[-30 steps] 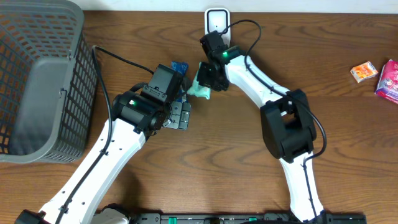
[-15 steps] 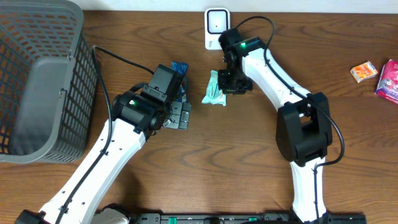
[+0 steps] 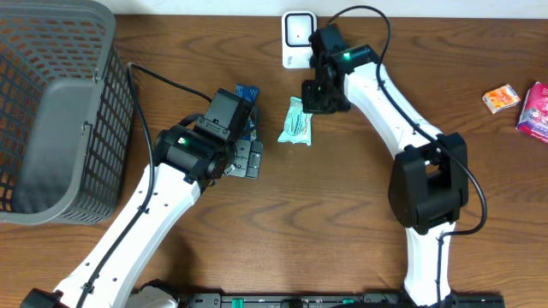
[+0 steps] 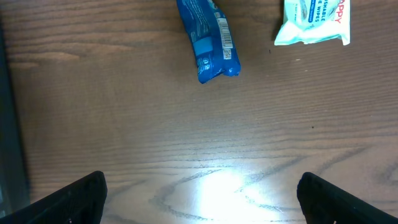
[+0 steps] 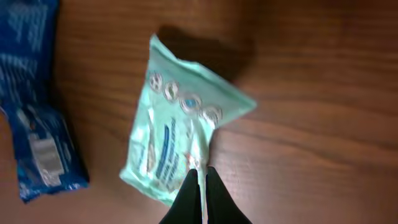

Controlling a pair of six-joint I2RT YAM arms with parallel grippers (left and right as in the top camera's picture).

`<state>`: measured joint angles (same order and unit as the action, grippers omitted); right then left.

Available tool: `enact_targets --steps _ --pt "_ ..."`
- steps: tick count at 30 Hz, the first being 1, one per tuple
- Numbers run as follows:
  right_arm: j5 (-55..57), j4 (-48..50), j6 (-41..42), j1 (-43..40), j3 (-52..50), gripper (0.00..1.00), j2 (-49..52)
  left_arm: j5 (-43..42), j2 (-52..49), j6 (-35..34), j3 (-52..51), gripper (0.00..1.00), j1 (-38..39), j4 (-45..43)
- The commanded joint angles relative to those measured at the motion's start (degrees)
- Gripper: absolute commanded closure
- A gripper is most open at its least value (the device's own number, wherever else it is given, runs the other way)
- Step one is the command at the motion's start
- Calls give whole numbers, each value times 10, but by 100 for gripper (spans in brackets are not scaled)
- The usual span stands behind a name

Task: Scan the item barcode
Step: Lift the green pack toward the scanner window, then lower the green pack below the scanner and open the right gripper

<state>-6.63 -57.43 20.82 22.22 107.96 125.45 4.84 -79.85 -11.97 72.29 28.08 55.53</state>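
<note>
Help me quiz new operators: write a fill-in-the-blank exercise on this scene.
1. The left pincer is wide ___.
2. The right pincer is ___, its tips over the wipes packet.
3. The blue packet lies with its barcode facing ___.
Missing words: open; shut; up.

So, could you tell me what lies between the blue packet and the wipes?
Nothing: only bare table separates the blue packet from the wipes, clearest in the left wrist view.
</note>
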Motion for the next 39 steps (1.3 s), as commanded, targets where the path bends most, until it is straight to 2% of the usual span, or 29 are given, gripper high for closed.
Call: enact_targets --steps 1,8,11,17,20,26,29,30,33,37,39 --pt "2 10 15 10 2 98 7 3 -2 1 0 2 -1 1" --pt "9 80 27 24 -51 99 36 3 -2 1 0 2 -1 1" --pt "45 85 27 24 -68 99 42 3 -2 1 0 2 -1 1" --pt "163 59 27 12 -91 99 43 3 -2 1 0 2 -1 1" --pt "160 47 27 5 -82 96 42 3 -2 1 0 2 -1 2" --pt "129 -35 27 2 -2 95 37 3 -2 1 0 2 -1 1" --pt "75 -52 27 5 27 86 34 3 -2 1 0 2 -1 2" --pt "41 -50 27 6 31 73 34 3 -2 1 0 2 -1 1" --pt "5 -47 27 10 28 59 35 3 -2 1 0 2 -1 1" --pt "5 -47 19 18 17 54 35 3 -2 1 0 2 -1 1" --pt "5 -47 18 26 11 58 35 3 -2 1 0 2 -1 1"
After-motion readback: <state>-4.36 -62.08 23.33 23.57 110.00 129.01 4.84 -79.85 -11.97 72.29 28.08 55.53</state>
